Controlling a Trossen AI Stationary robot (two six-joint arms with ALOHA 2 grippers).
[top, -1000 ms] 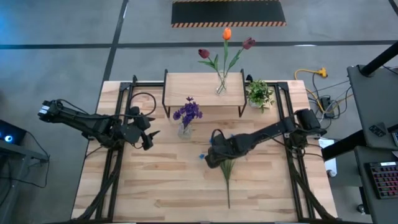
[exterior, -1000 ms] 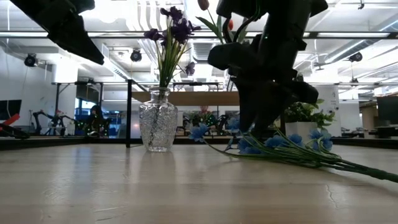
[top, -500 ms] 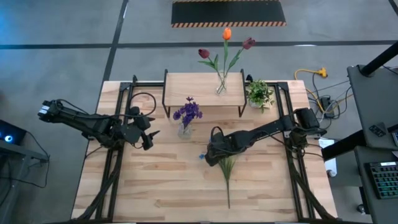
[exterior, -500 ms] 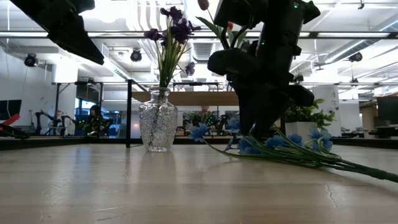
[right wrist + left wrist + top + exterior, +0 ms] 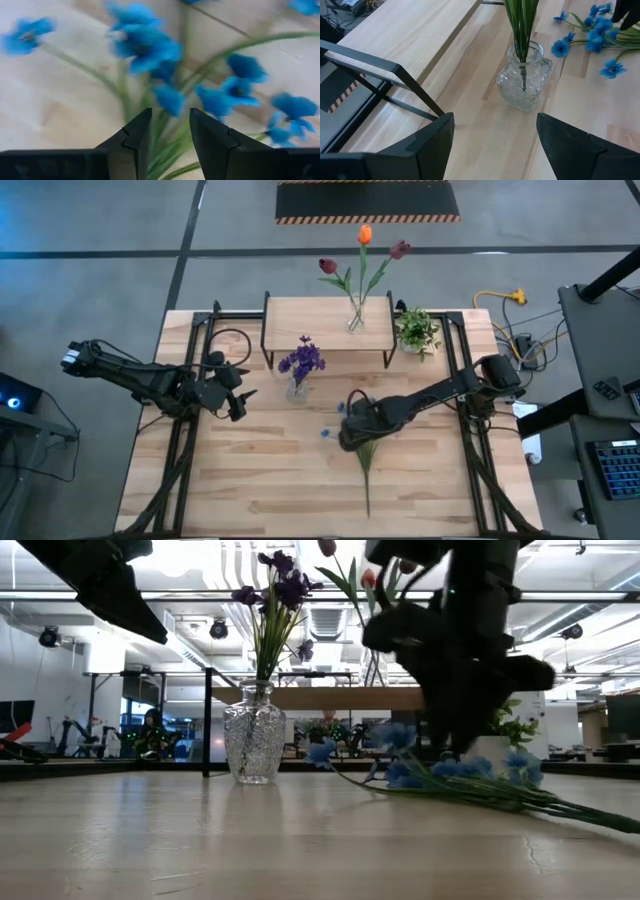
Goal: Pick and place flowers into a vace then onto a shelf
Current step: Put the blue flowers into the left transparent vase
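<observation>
A small green potted plant (image 5: 417,331) stands on the wood table (image 5: 250,480), near its 1 o'clock corner. On the grey floor past the table, at 12 o'clock, lies a black mat with striped edges (image 5: 367,201). A yellow cable (image 5: 505,297) lies on the floor at about 2 o'clock. A dark desk with a keyboard (image 5: 612,468) sits at 4 o'clock.

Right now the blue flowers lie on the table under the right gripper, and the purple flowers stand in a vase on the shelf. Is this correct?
Not quite. The purple flowers stand in a vase on the table, in front of the shelf, as the high view shows. The blue flowers do lie under the right gripper.
</observation>
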